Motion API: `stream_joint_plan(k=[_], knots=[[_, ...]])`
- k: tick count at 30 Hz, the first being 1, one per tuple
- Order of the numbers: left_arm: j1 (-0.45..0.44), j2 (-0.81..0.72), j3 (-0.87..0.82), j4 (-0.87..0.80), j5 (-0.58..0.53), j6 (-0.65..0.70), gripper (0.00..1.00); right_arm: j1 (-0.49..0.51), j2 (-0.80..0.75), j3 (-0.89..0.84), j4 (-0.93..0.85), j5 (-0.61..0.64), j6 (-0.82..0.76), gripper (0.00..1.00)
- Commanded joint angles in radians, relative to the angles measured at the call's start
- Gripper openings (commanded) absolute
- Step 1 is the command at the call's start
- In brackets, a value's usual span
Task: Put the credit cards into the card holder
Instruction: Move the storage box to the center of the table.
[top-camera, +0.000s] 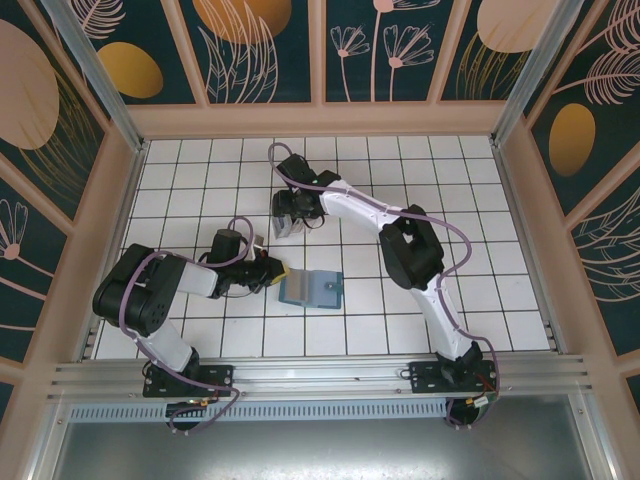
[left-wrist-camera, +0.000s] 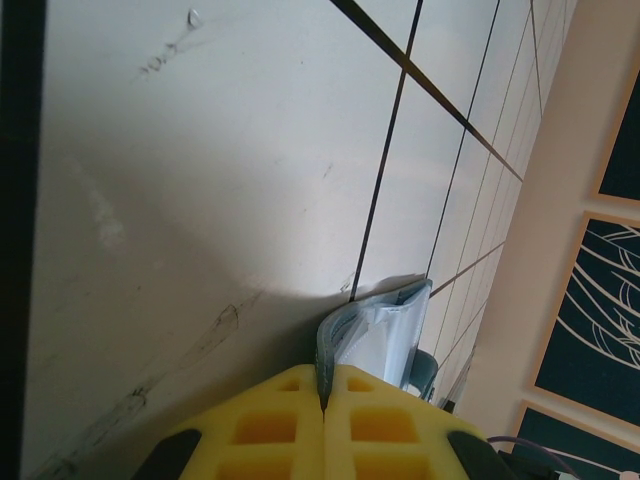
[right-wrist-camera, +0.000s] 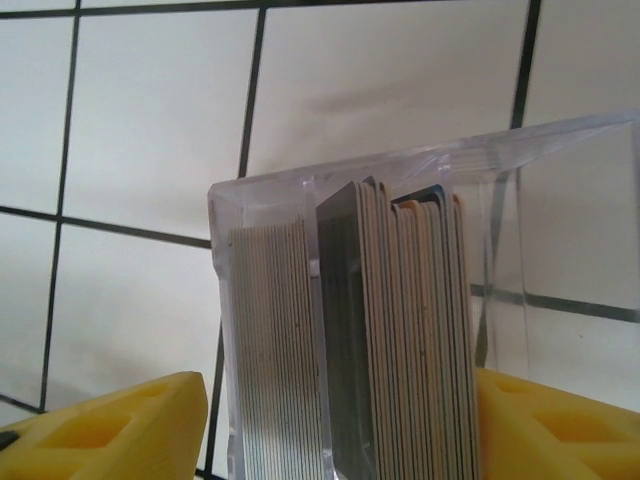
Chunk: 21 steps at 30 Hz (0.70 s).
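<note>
Seen from above, the left claw (top-camera: 276, 272) sits left of centre on the white tiled worktop (top-camera: 480, 200). It is at the left edge of the teal card holder (top-camera: 312, 290), which rests just below centre. The left wrist view makes the grip plain: yellow fingers (left-wrist-camera: 270, 430) are pressed together at the bottom of the frame, pinching the holder's edge, with its clear inner pockets showing above them. Higher in the overhead frame, the right claw (top-camera: 289, 222) is open over something grey. Its wrist view shows the credit cards (right-wrist-camera: 400, 330) stacked on edge inside a clear plastic case (right-wrist-camera: 545, 200), between the spread fingers.
</note>
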Motion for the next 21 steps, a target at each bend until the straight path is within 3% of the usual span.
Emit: stream_joint_plan(k=[1, 21], knots=[[-0.004, 0.012, 0.003, -0.009, 0.002, 0.010, 0.01, 0.019, -0.020, 0.004, 0.010, -0.053, 0.007, 0.65], [-0.004, 0.015, -0.017, -0.028, -0.003, 0.023, 0.00, 0.021, -0.140, -0.132, 0.163, -0.065, 0.013, 0.52]])
